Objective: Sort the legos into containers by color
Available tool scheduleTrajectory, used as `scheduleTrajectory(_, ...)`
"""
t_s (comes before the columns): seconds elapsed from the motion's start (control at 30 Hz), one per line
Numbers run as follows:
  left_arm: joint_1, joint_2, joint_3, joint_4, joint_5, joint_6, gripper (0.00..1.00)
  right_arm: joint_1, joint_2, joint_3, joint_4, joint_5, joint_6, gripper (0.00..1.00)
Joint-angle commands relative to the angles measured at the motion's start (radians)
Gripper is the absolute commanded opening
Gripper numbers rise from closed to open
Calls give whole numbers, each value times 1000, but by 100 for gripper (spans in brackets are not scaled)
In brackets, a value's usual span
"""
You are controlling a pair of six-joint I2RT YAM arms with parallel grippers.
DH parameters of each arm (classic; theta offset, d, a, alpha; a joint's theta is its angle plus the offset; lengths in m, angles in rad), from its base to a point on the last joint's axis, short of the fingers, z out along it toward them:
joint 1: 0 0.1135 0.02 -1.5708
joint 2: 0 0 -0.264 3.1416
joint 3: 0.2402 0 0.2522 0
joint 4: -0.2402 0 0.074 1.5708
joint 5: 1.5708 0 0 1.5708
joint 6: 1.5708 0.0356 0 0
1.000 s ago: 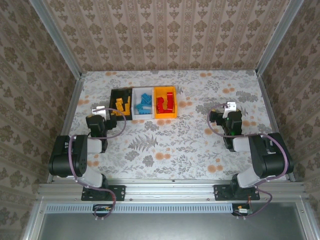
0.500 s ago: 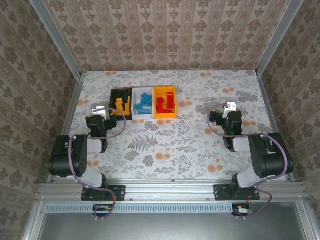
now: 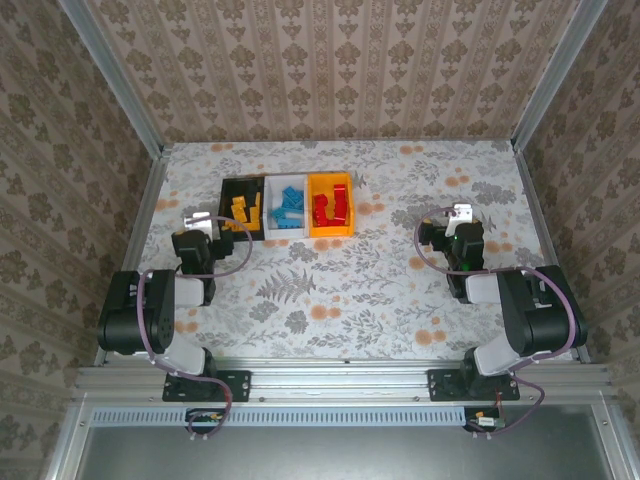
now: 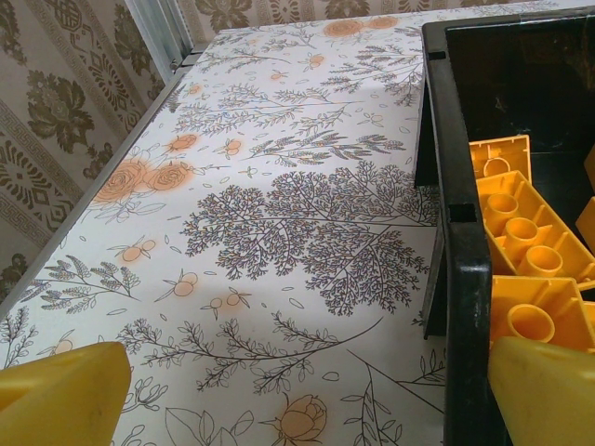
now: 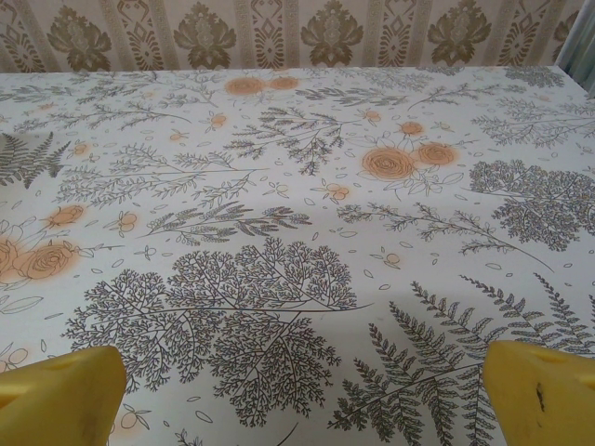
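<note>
Legos sorted already, orange in the black bin, blue in the white bin, red in the yellow bin, no movement over the last second, left gripper and right gripper spread wide and empty, job looking done.

From the middle of the table, the containers stand in one touching row at eleven o'clock: black bin, white bin, orange-yellow bin. All hold legos, so they can be entered only from above. The left gripper, jaws spread, sits just beside the black bin's near left corner; that wall rises at its two o'clock, while ten to twelve runs bare to the side rail. The right gripper, jaws spread, faces bare cloth from ten to three, as far as the back wall. Bare table lies between the left arm and the right arm.
</note>
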Motion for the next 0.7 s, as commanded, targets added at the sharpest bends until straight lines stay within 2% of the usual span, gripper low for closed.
scheduleTrajectory(0.0,-4,6,19,29,-16,-7,100,-5,10,12,-7,19,15,100)
scheduleTrajectory(0.67,-5,7,19,29,-16,-6,100,-3,9,15,-11,7,7,100)
